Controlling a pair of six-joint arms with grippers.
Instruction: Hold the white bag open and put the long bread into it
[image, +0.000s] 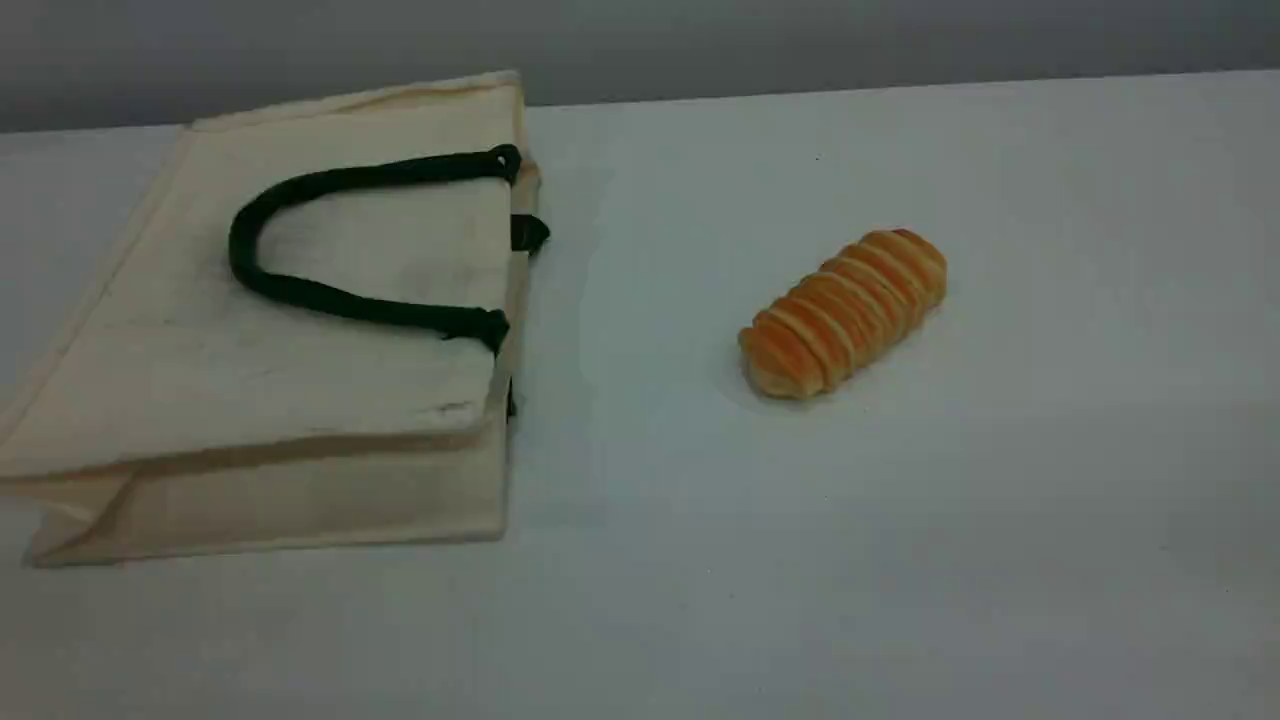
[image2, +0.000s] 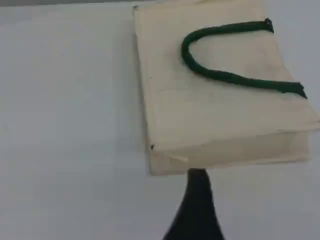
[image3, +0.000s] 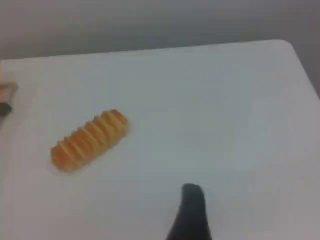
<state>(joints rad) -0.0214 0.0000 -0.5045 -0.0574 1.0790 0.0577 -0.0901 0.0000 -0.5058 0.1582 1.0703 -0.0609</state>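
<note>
The white bag (image: 300, 330) is lying flat on its side on the left part of the table (image: 900, 520), its mouth edge facing toward the table's middle. One dark green rope handle (image: 300, 290) is resting in a loop on the bag's upper panel; a short bit of a second handle (image: 528, 232) is poking out at the mouth edge. The long bread (image: 843, 310) is sitting by itself to the right of the bag, well apart from it, lying at a slant with its ridged orange top facing up.

Neither arm is showing in the scene view. In the left wrist view, the left gripper (image2: 196, 200) is hanging above the table just short of the bag's near folded side (image2: 225, 155) (its fingertips are showing as one dark shape at the bottom edge), touching nothing. In the right wrist view, the right gripper (image3: 192, 210) is likewise hovering over bare tabletop, with the bread (image3: 90, 140) lying off to the left of its fingertips and apart from it.

Both sets of fingers are closed together and holding nothing, each pair showing as one dark shape at the bottom edge. The bag's corner and a handle end (image3: 5, 97) are just peeking in at the left edge of the right wrist view.
</note>
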